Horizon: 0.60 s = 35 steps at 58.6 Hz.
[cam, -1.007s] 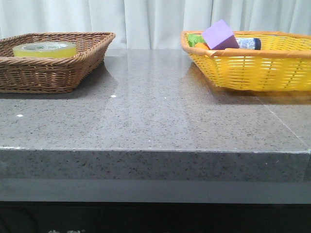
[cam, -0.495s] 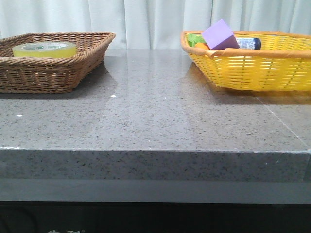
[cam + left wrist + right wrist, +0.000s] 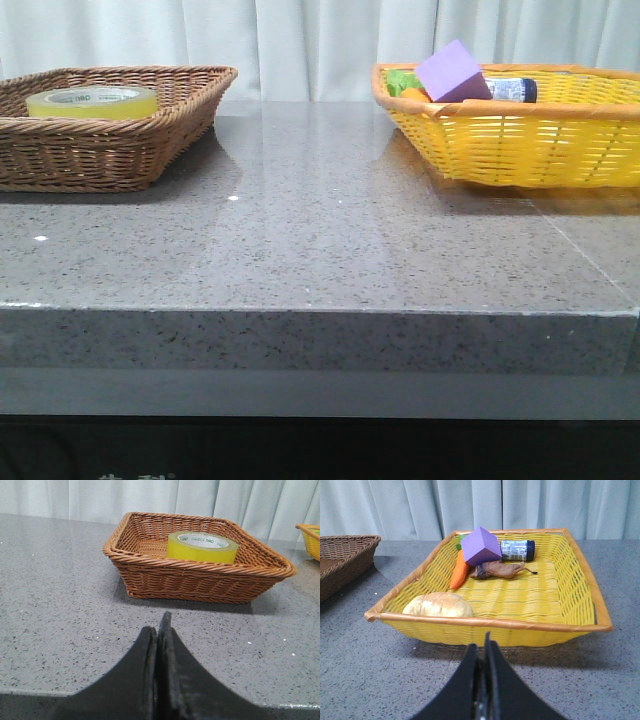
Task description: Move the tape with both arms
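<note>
The yellow tape roll [image 3: 92,101] with its white, green-printed core lies flat in the brown wicker basket [image 3: 100,150] at the table's far left; it also shows in the left wrist view [image 3: 202,547] inside the basket [image 3: 200,577]. My left gripper [image 3: 159,630] is shut and empty, low over the grey table, well short of the basket. My right gripper [image 3: 483,647] is shut and empty, just in front of the yellow basket [image 3: 495,625]. Neither arm shows in the front view.
The yellow basket [image 3: 520,140] at the far right holds a purple block [image 3: 481,546], a carrot [image 3: 459,571], a bread roll [image 3: 438,605], a dark bottle [image 3: 517,550] and a brown root-like item [image 3: 497,570]. White curtains hang behind the grey stone table [image 3: 320,250].
</note>
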### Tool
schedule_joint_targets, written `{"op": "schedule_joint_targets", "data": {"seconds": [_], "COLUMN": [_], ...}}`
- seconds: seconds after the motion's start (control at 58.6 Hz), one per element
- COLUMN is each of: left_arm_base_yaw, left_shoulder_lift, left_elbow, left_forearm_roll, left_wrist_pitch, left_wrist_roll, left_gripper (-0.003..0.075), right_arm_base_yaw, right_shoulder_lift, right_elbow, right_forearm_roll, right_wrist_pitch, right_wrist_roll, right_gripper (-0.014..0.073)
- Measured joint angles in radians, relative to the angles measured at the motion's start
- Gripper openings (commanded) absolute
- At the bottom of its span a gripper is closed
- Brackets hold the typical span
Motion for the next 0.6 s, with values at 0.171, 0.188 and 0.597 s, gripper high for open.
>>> {"op": "schedule_joint_targets", "data": {"seconds": [0.171,0.188,0.597], "left_arm_base_yaw": [0.000,0.000,0.000], "left_shoulder_lift": [0.000,0.000,0.000], "left_elbow": [0.000,0.000,0.000], "left_forearm_roll": [0.000,0.000,0.000], "left_wrist_pitch": [0.000,0.000,-0.002], "left_wrist_roll": [0.000,0.000,0.000], "left_gripper": [-0.0020,-0.0020,-0.0020], "right_arm_base_yaw": [-0.002,-0.004,-0.036], "right_shoulder_lift": [-0.013,-0.018,-0.228], "right_elbow": [0.082,0.095,0.361], "right_forearm_roll": [-0.034,-0.034,-0.027], "right_wrist_pitch": [-0.077,-0.088,-0.144], "right_wrist_roll": [0.000,0.000,0.000], "right_gripper": [-0.0089,-0.0089,-0.0089]}}
